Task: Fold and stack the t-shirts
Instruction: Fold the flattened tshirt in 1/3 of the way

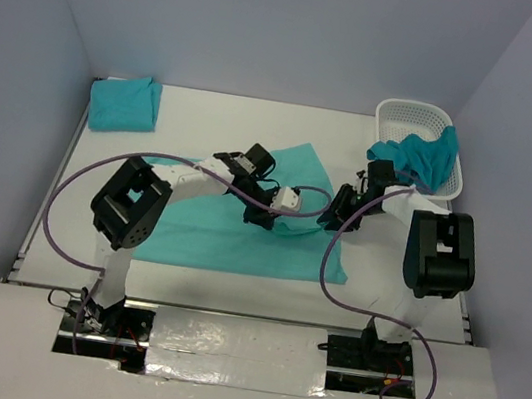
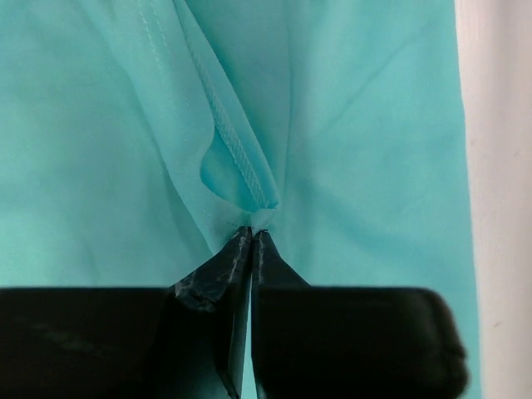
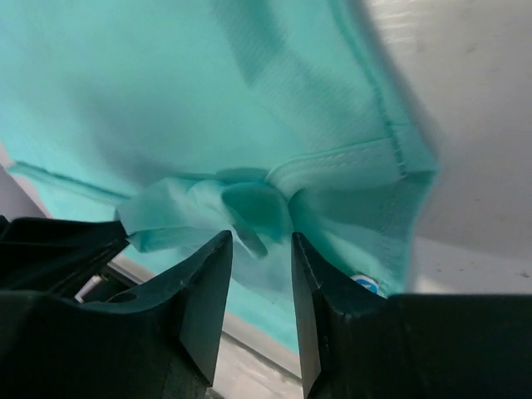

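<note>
A light turquoise t-shirt [image 1: 210,231] lies spread over the middle of the table, with its far right part turned up. My left gripper [image 1: 261,216] is low over its right half. In the left wrist view its jaws [image 2: 252,234] are shut, pinching a puckered fold beside a stitched hem [image 2: 237,154]. My right gripper [image 1: 333,213] is at the shirt's right edge. It stands open [image 3: 259,241], with a bunched fold of the cloth [image 3: 249,204] just beyond and between the tips. A folded t-shirt [image 1: 124,103] rests at the back left.
A white lattice basket [image 1: 401,115] stands at the back right, with a darker teal shirt [image 1: 424,159] lying in it. Grey walls close in the table on three sides. Purple cables loop from both arms over the front of the table.
</note>
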`<state>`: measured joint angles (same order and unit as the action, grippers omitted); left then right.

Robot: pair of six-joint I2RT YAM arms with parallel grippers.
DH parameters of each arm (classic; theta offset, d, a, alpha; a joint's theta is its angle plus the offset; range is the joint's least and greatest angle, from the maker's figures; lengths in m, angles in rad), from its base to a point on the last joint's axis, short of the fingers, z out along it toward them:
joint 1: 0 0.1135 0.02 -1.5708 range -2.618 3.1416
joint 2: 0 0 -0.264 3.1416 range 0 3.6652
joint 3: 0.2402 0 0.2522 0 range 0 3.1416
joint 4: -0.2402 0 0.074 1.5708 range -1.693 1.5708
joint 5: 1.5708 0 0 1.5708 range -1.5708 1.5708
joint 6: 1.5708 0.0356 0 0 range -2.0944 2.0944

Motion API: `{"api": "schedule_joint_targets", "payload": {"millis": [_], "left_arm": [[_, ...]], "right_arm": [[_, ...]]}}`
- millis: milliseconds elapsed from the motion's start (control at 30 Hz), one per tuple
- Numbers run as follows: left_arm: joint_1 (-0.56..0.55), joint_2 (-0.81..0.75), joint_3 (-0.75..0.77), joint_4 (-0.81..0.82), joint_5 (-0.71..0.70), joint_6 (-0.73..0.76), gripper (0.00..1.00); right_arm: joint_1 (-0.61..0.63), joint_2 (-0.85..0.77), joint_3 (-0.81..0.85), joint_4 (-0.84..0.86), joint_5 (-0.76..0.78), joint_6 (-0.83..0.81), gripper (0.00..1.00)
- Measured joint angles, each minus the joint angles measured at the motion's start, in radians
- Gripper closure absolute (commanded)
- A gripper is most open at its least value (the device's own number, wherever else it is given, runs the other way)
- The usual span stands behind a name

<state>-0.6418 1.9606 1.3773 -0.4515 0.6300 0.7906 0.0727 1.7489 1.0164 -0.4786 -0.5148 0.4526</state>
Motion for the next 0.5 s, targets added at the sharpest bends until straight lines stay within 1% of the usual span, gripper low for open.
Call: {"api": "schedule_joint_targets", "payload": {"millis": [33,67,100,200,233,300,333,367,433,467,500], "left_arm": [[0.008,0.025,0.028,-0.015,0.016,-0.029,0.83],[0.016,0.048,0.053,-0.029,0.027,-0.056,0.77],[0.024,0.074,0.081,-0.038,0.042,-0.094,0.75],[0.062,0.123,0.134,-0.039,0.076,-0.207,0.75],[0.079,0.127,0.136,-0.029,0.084,-0.248,0.74],[0.117,0.127,0.136,-0.01,0.106,-0.327,0.71],[0.131,0.127,0.136,0.0,0.115,-0.356,0.69],[0.146,0.127,0.136,0.011,0.12,-0.381,0.67],[0.169,0.127,0.135,0.017,0.127,-0.412,0.65],[0.173,0.126,0.134,0.018,0.127,-0.426,0.58],[0.174,0.126,0.132,0.018,0.127,-0.43,0.55]], "right_arm": [[-0.005,0.008,0.006,0.0,0.004,0.003,0.55],[-0.008,0.013,0.014,-0.001,0.011,0.008,0.54],[-0.011,0.014,0.024,0.0,0.021,0.014,0.53],[-0.014,0.0,0.056,0.003,0.068,0.021,0.55],[-0.014,-0.015,0.063,0.006,0.088,0.019,0.57],[-0.013,-0.074,0.065,0.011,0.128,-0.003,0.67],[-0.01,-0.113,0.064,0.013,0.143,-0.023,0.72],[-0.008,-0.149,0.064,0.019,0.163,-0.044,0.8],[0.008,-0.244,0.047,0.038,0.188,-0.082,0.85],[0.024,-0.291,0.03,0.05,0.2,-0.101,0.85],[0.048,-0.33,0.012,0.061,0.211,-0.116,0.85]]}}
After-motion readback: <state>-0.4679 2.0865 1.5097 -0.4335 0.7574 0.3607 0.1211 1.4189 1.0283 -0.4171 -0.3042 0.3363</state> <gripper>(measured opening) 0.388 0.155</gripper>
